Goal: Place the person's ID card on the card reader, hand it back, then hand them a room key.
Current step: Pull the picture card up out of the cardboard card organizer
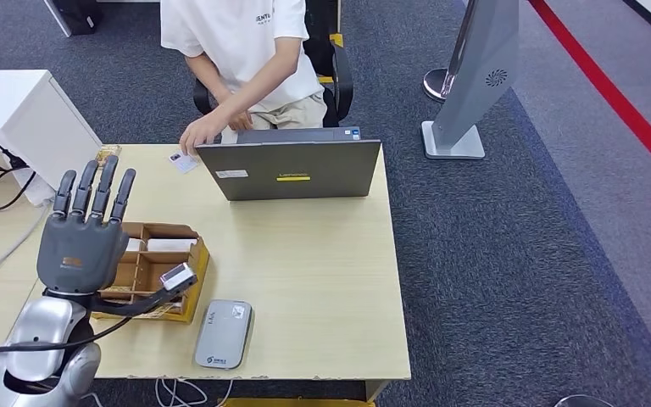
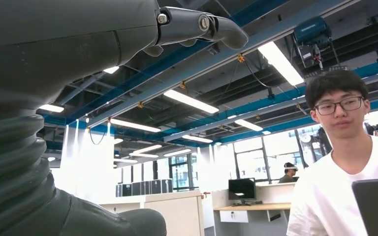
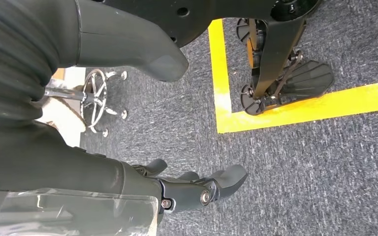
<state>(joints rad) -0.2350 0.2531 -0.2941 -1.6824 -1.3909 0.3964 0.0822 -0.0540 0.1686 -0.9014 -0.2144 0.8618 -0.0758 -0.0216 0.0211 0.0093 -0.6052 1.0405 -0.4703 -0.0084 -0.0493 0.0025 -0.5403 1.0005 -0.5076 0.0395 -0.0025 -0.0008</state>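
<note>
Head view: the left hand (image 1: 80,237) is raised above the near left of the pale wooden surface (image 1: 322,280), fingers straight and spread, holding nothing. The ID card (image 1: 183,161), small and flat, lies at the far edge under a person's hand (image 1: 201,133), beside a grey laptop (image 1: 292,170). The rounded grey card reader (image 1: 223,333) lies near, just right of a cardboard compartment box (image 1: 157,263). The right hand (image 3: 177,189) hangs over grey carpet, fingers partly curled, empty.

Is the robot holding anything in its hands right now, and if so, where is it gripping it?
No. The left hand is raised over the table with fingers spread, empty. The right hand hangs toward the floor, empty. The ID card lies under the person's hand.
</note>
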